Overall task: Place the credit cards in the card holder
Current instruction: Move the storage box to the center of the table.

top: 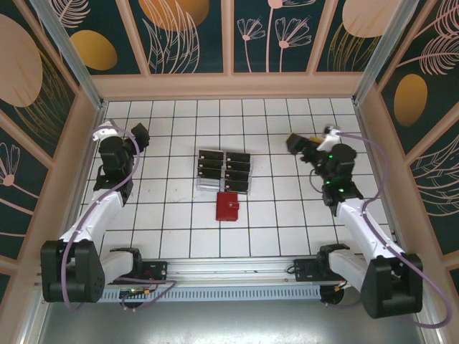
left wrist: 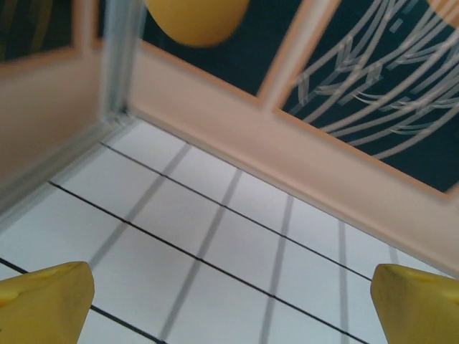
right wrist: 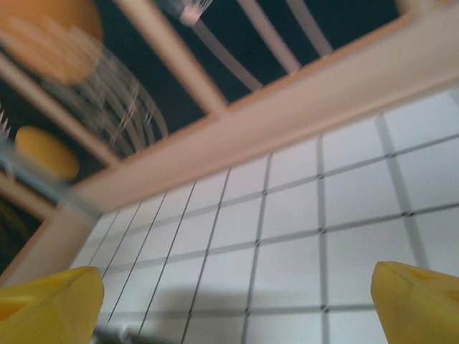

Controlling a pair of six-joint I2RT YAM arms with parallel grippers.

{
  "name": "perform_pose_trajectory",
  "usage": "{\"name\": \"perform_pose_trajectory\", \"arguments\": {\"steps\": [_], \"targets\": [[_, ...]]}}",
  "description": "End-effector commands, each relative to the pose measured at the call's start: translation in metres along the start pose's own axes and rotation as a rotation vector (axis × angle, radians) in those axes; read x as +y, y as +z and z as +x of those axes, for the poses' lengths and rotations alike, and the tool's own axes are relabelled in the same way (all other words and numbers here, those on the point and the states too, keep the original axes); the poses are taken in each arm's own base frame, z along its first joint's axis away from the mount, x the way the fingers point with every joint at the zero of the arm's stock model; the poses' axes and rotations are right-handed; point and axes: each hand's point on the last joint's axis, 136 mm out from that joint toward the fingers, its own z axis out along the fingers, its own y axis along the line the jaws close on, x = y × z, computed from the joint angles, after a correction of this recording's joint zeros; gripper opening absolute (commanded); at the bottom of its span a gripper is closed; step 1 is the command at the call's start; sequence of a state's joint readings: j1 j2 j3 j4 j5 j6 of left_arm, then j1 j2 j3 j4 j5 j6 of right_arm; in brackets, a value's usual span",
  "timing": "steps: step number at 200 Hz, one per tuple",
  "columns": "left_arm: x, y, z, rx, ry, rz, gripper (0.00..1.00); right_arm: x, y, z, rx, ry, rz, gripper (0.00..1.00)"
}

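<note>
The credit cards (top: 224,170) are sitting just behind the card holder (top: 227,206). The right gripper (top: 295,141) is hovering nearer it than the left gripper (top: 140,132), both gaping open.

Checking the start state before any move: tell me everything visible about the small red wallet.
The small red wallet looks leather-like, rectangular and folded shut, with what seems a snap tab at its right edge. It lies flat on the white gridded table, just nearer the arms than the clear rack of dark cards. Whether it touches the rack is unclear.
</note>
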State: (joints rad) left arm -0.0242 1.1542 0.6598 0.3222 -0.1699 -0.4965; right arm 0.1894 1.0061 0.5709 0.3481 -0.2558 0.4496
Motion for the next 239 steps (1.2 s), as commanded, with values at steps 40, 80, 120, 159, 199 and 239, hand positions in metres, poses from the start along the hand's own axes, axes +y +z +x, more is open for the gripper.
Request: {"name": "perform_pose_trajectory", "arguments": {"steps": [40, 80, 120, 159, 199, 239], "targets": [[-0.05, -0.037, 0.09, 0.378, -0.121, 0.223, 0.99, 0.021, 0.009, 0.152, 0.461, -0.054, 0.127, 0.91], [-0.063, -0.05, 0.131, 0.464, -0.088, 0.284, 0.99, 0.029, 0.014, 0.204, 0.566, -0.083, 0.156, 0.88], [-0.081, -0.054, 0.165, 0.554, -0.065, 0.358, 0.99, 0.033, 0.018, 0.24, 0.638, -0.081, 0.158, 0.82], [-0.092, -0.058, 0.184, 0.578, -0.006, 0.393, 0.99, 0.03, 0.019, 0.248, 0.65, -0.082, 0.17, 0.8], [-0.103, -0.058, 0.2, 0.602, 0.077, 0.423, 0.94, 0.028, 0.021, 0.247, 0.639, -0.096, 0.181, 0.79], [-0.111, -0.05, 0.22, 0.647, 0.106, 0.43, 0.9, 0.028, 0.026, 0.251, 0.652, -0.099, 0.181, 0.78]]}}
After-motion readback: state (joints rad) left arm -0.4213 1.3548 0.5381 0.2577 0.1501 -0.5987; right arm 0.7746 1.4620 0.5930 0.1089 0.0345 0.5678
